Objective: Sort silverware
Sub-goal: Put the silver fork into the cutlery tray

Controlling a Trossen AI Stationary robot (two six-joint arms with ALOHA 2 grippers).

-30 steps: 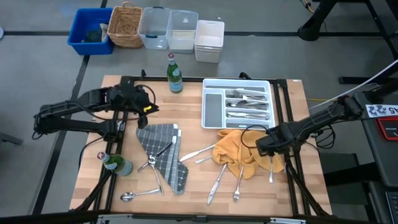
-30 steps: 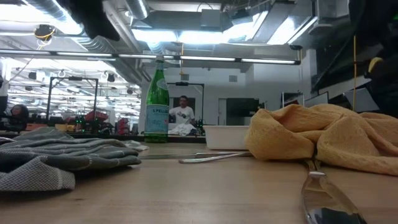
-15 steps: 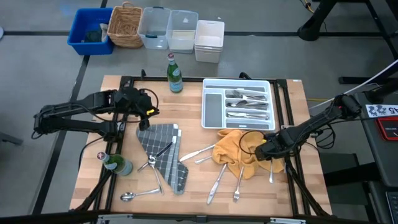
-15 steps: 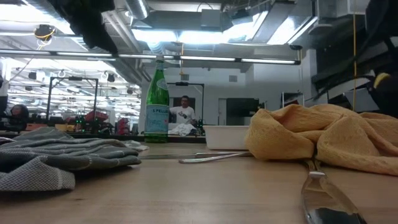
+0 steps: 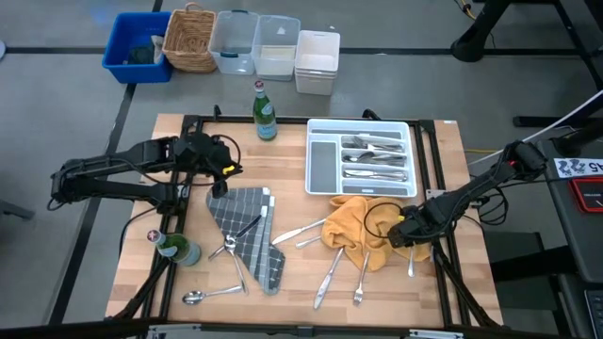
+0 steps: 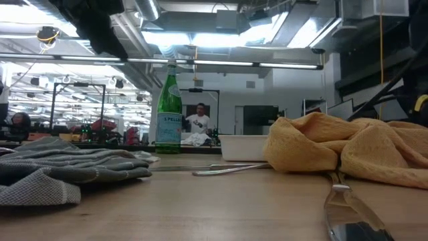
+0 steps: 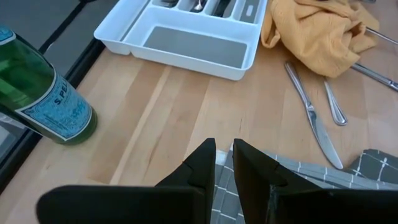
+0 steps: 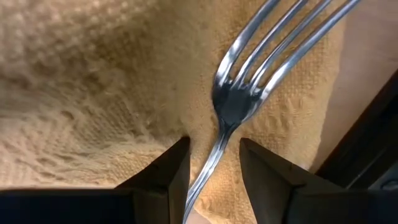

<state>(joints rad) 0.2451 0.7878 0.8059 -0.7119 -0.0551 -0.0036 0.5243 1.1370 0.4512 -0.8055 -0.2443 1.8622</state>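
Silverware is seen scattered in the high view: some in the white tray (image 5: 323, 165), a fork (image 5: 411, 254) beside the yellow cloth (image 5: 363, 231), where the right gripper (image 5: 400, 232) is lowered. The left gripper (image 5: 221, 169) waits near the grey towel (image 5: 247, 231). In the left wrist view its fingers are nearly closed, holding nothing. In the right wrist view the fork (image 8: 249, 81) is framed between open fingers (image 8: 165, 171), not yet clamped; the neck should be centred and the cloth kept out of the grip.
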